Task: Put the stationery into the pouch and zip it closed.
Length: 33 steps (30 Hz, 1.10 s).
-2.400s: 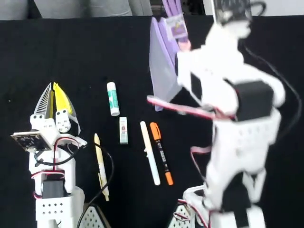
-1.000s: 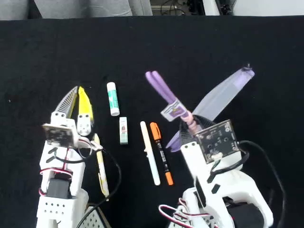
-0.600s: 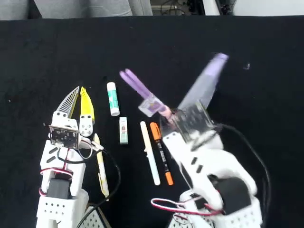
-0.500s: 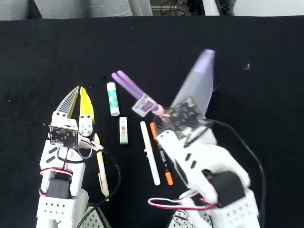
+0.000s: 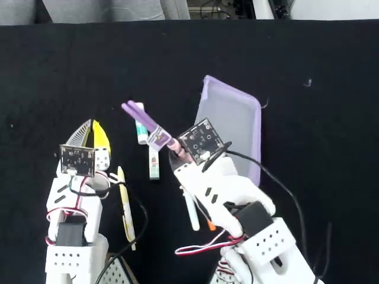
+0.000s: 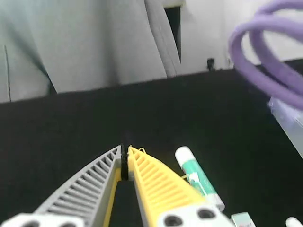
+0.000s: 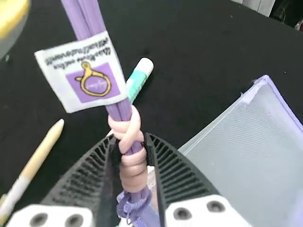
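The translucent purple pouch (image 5: 232,124) lies right of centre, tilted up at its near end. My right gripper (image 5: 176,151) (image 7: 129,138) is shut on the pouch's pink zipper pull (image 7: 127,142), where a purple loop strap (image 5: 141,120) and a white tag (image 7: 80,71) stick out over the stationery. A white-and-green glue stick (image 5: 141,131) (image 6: 195,178) lies partly under the strap. A small green-and-white eraser (image 5: 154,164), a cream pen (image 5: 126,207), a white pen (image 5: 191,216) and an orange marker (image 5: 211,225) lie nearby. My left gripper (image 5: 92,123) (image 6: 124,151) is shut and holds nothing, left of the glue stick.
Black cloth (image 5: 314,89) covers the table. My right arm's body (image 5: 237,207) hides most of the white pen and the orange marker. A black cable (image 5: 139,213) loops beside the cream pen. Bare cloth stretches to the far left and far right.
My right arm swung left with the pouch, which dropped from upright to lying nearly flat. The strap now hangs over the glue stick. The left arm shifted slightly.
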Each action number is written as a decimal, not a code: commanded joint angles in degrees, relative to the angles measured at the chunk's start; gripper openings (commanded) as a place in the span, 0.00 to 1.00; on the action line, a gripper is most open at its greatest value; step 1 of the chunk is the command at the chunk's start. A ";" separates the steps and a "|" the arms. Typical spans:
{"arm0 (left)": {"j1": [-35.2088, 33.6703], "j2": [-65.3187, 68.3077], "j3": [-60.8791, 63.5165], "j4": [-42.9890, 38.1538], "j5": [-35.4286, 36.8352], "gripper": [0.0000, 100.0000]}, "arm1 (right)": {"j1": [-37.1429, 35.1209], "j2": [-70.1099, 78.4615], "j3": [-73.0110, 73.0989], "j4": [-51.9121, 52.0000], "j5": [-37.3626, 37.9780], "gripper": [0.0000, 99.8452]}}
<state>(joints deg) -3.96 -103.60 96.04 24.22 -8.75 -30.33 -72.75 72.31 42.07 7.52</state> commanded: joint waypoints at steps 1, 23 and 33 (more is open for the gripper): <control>-0.13 -0.62 1.27 4.40 -0.35 0.03 | -0.44 0.13 2.77 -7.82 -3.34 0.01; 18.33 -0.18 1.27 9.49 8.62 0.17 | -0.44 -0.92 3.12 -9.58 -8.88 0.01; 23.52 -0.09 1.36 6.59 2.37 0.17 | -0.53 -22.11 3.82 0.09 -8.53 0.01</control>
<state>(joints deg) 15.47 -103.60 96.04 32.31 -2.68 -30.33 -85.76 76.97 38.11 -1.10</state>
